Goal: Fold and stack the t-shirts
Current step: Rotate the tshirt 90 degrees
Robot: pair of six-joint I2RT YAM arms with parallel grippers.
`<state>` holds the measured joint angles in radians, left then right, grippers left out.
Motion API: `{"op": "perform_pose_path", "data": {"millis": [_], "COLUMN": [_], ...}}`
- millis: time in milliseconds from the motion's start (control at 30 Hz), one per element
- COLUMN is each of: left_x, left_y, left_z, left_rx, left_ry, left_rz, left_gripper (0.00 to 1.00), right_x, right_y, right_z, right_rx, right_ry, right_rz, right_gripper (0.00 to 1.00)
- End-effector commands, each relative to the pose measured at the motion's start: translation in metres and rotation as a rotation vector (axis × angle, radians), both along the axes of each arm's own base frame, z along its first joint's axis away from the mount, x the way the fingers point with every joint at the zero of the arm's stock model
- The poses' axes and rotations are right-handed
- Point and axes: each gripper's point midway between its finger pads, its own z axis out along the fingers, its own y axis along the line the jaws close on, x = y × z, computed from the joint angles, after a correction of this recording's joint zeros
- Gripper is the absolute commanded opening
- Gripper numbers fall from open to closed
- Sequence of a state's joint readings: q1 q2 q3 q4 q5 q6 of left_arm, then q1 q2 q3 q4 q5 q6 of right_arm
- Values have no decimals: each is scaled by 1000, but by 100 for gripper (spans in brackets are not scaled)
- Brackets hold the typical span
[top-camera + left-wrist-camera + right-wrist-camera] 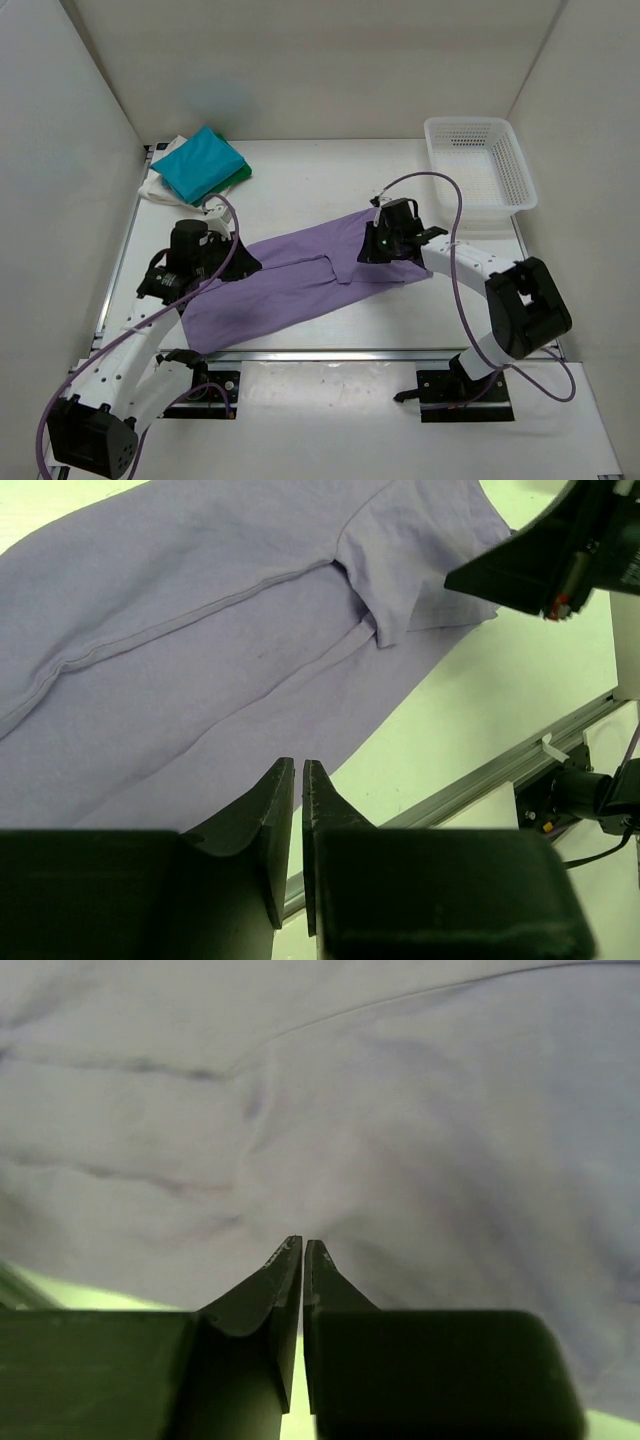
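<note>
A lavender t-shirt (300, 290) lies folded lengthwise in a long band across the middle of the table. It also shows in the left wrist view (200, 630) and fills the right wrist view (400, 1110). My left gripper (243, 262) is shut at the shirt's left end, and in its own view (298, 768) no cloth shows between the jaws. My right gripper (368, 247) is shut over the shirt's right end, and its own view (303, 1245) shows the jaws empty just above the cloth. A folded stack sits at the back left: teal shirt (200, 163) on top, dark green (237, 178) and white (160, 187) beneath.
A white plastic lattice basket (513, 160) stands at the back right. White walls enclose the table on three sides. A metal rail (500, 770) runs along the table's near edge. The right arm's wrist (560, 550) shows in the left wrist view.
</note>
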<state>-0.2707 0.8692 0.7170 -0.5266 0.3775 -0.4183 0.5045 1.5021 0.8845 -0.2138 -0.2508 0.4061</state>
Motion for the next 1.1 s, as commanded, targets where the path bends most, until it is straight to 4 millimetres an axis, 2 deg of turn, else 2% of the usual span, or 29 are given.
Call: {"op": "perform_pose_path", "data": {"millis": [0,100,233,300,433,500,533,600,633,700,733,800,867,967,1000,1033,1067], "left_x": [1,3,3,2,2,3,3,4,5,6,8,10,10,12,12,13,12], "left_y": [-4,-6,-7,-4,-1,-4,-3,-4,-4,-2,-1,0,-5,-7,-5,-2,-1], "left_z": [7,7,12,16,21,25,25,28,26,24,26,23,24,27,29,29,25], "left_rx": [5,15,5,9,18,24,27,30,30,28,30,30,25,15,9,7,8], "left_ry": [-25,-36,-45,-48,-53,-51,-51,-57,-51,-43,-49,-42,-46,-56,-65,-69,-62], "left_rz": [-16,-9,-15,-4,-9,-16,-16,-19,-14,-8,2,7,-7,-4,4,14,11], "left_gripper": [20,19,19,19,20,20,19,20,20,19,20,20,19,20,21,22,22], "right_x": [24,33,47,59,85,121,126,170,175,205,203,208,198,165,154,137,122], "right_y": [-9,-21,-22,-18,-1,13,18,34,38,53,58,71,76,82,80,82,84], "right_z": [-12,-37,-65,-79,-89,-70,-69,-43,-39,2,9,56,88,150,147,158,179], "right_rx": [-8,-45,-60,-58,-54,-23,-12,31,31,58,48,62,51,78,71,75,105], "right_ry": [-13,4,40,69,82,25,26,-37,-35,-121,-129,-217,-271,-384,-376,-398,-433], "right_rz": [-48,-116,-160,-174,-163,-171,-160,-161,-153,-136,-107,-71,-43,11,14,35,47], "right_gripper": [0,0,0,0,0,0,0,0,0,0,2,8,17,29,33,37,39]}}
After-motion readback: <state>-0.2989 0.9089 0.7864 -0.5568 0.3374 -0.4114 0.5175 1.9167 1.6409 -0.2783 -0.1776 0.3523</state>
